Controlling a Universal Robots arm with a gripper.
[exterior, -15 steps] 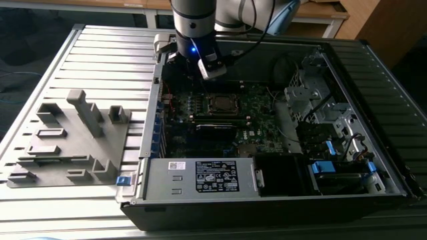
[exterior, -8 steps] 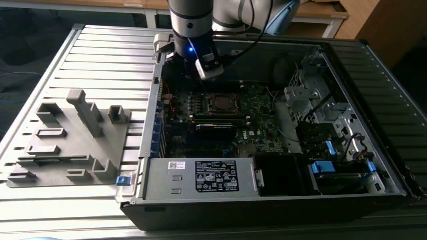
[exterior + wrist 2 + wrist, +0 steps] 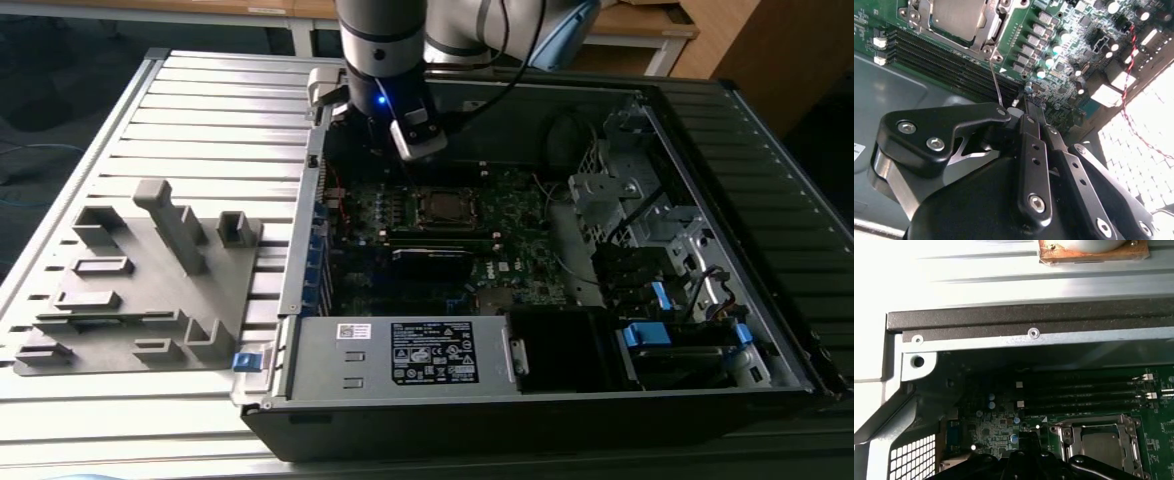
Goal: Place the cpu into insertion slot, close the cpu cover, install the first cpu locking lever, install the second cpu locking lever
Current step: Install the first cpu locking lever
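Open computer case [image 3: 534, 425] on slatted table [image 3: 200, 110], grey moulded tray [image 3: 147, 300] beside it — power supply [image 3: 334, 370] inside

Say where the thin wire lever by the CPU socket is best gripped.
Probably the free end of the thin silver wire lever, away from its pivot by the square silver cpu cover. Come from above the green board, closing across the wire: a slim rod.

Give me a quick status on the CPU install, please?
Claw shut beside thin locking lever. Seated cpu under closed cpu cover. Nothing blocking.
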